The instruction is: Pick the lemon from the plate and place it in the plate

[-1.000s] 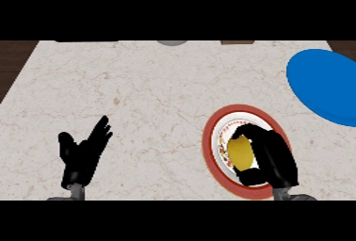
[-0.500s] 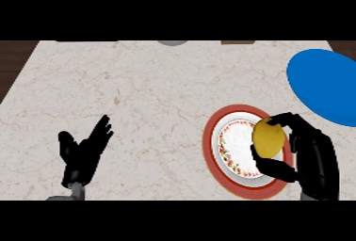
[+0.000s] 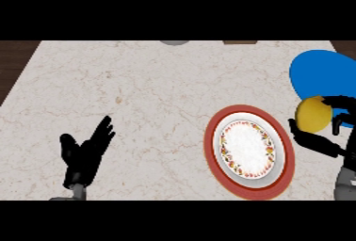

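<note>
Lemon (image 3: 313, 114) at blue plate (image 3: 321, 75) rim

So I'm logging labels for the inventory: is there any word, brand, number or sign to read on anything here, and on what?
None. The red-rimmed plate carries only a floral band, no letters. The blue plate, the lemon in the right hand and the counter are unmarked.

Two plates are sitting on the counter (image 3: 139, 84): one red-rimmed plate (image 3: 230, 183) with a patterned white centre, and one blue plate (image 3: 319, 70) at the right edge. One lemon (image 3: 313, 114) is showing. Two black hands are showing, the left hand (image 3: 83, 153) and the right hand (image 3: 321, 142).
</note>
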Robot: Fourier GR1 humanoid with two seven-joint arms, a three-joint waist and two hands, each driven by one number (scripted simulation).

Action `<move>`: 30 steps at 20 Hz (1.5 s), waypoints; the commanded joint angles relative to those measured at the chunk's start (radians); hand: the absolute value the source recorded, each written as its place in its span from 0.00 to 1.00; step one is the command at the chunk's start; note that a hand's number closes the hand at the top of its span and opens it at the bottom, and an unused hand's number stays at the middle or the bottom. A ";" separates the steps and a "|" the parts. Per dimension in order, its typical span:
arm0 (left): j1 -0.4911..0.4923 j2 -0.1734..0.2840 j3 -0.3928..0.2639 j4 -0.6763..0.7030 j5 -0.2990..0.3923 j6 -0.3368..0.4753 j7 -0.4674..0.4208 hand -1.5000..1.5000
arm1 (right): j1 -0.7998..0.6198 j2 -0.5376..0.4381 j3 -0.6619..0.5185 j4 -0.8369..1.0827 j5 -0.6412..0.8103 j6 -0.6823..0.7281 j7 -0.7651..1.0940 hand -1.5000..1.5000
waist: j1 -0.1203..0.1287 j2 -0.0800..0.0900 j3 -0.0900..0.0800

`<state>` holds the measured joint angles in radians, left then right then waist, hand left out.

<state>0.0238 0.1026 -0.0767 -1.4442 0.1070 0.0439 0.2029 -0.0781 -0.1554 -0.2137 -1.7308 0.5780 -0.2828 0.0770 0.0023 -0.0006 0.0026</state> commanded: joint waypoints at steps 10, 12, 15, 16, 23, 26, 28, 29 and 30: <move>-0.063 -0.002 0.011 0.051 -0.022 0.006 0.029 0.50 | -0.445 -0.275 -0.318 0.838 -0.146 -0.167 -0.383 1.00 | 0.025 0.012 0.000; -0.030 -0.021 -0.016 -0.016 -0.014 0.008 0.063 0.50 | -0.482 -0.332 -0.367 0.967 -0.196 -0.151 -0.498 1.00 | 0.032 0.013 0.001; -0.009 -0.020 -0.026 0.009 -0.031 -0.004 0.014 0.50 | -0.544 -0.401 -0.402 1.127 -0.208 -0.146 -0.587 1.00 | 0.046 0.018 0.002; -0.040 -0.005 -0.017 -0.020 -0.021 -0.008 0.064 0.50 | -0.552 -0.434 -0.420 1.166 -0.218 -0.135 -0.614 1.00 | 0.045 0.018 0.002; -0.046 -0.013 -0.017 0.017 -0.011 -0.035 0.016 0.50 | -0.608 -0.545 -0.377 1.403 -0.129 -0.101 -0.489 1.00 | 0.079 0.037 0.002; -0.061 -0.027 -0.041 0.018 -0.042 -0.013 0.022 0.50 | -0.625 -0.561 -0.293 1.468 -0.039 -0.065 -0.433 0.00 | 0.098 0.043 0.004; -0.080 -0.031 -0.026 0.014 -0.031 -0.003 0.039 0.50 | -0.619 -0.543 -0.293 1.494 -0.051 0.002 -0.497 0.00 | 0.086 0.039 0.006; -0.054 -0.035 -0.048 0.017 -0.030 -0.026 0.029 0.50 | -0.651 -0.564 -0.305 1.504 -0.058 0.011 -0.464 0.00 | 0.104 0.045 0.007; -0.087 -0.054 -0.044 0.030 -0.043 0.009 0.039 0.50 | -0.620 -0.544 -0.326 1.501 -0.087 0.040 -0.553 0.00 | 0.079 0.043 0.009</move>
<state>-0.0450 0.0708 -0.1093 -1.4349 0.0767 0.0330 0.2282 -0.6965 -0.6946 -0.5390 -0.2808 0.4951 -0.3146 -0.4266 0.0876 0.0376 0.0096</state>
